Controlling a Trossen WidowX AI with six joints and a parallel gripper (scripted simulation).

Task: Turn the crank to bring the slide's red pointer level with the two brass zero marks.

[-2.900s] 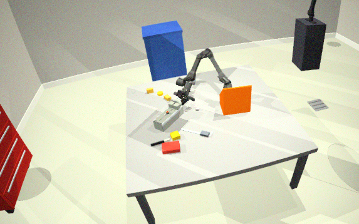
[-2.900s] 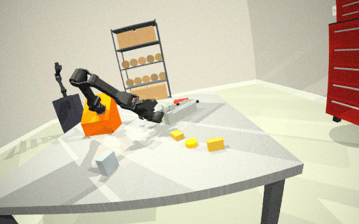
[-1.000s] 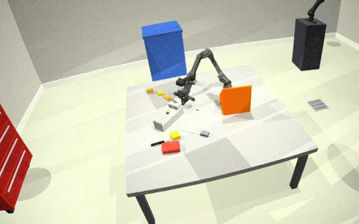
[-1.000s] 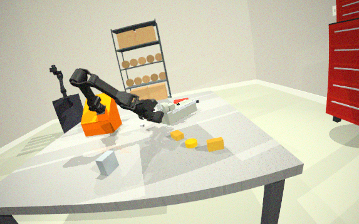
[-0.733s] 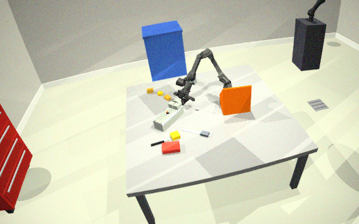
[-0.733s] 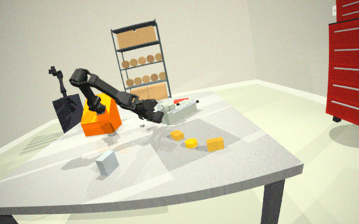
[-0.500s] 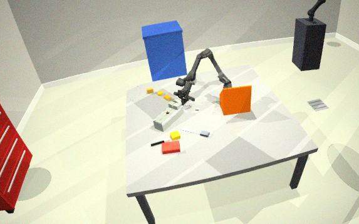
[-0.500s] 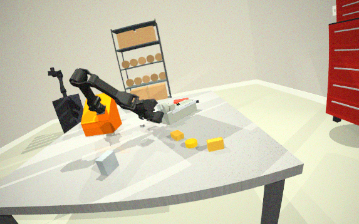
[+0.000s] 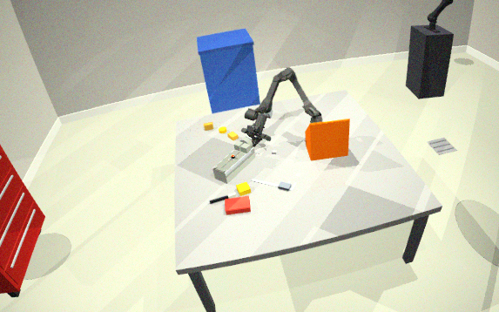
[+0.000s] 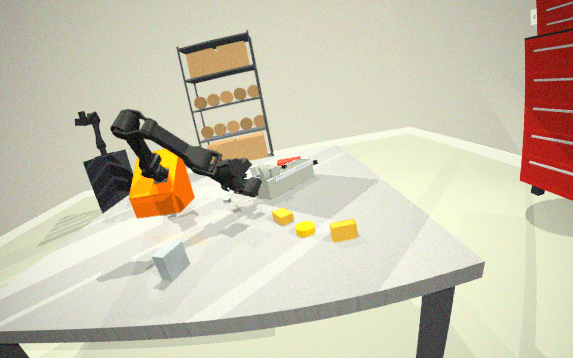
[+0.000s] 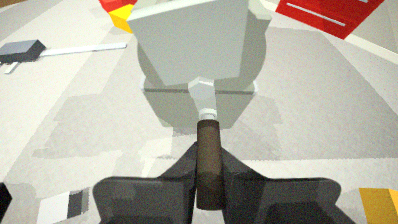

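Two fingers clamped narrowly on unlabelled brown crank handle (image 11: 209, 160).

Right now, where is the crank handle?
In the wrist view, the brown crank handle is bottom centre, clamped in the gripper, pointing at the grey machine's end face.

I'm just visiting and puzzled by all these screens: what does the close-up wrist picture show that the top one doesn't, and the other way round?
Only the wrist view shows the grip up close: the gripper shut on the dark crank handle, which runs up to the pale crank arm.

Only the top view shows the whole table, the arm, the slide's red pointer, the orange box, the blue box and three yellow blocks.

Both show the grey machine, the red block and the yellow block beyond it.
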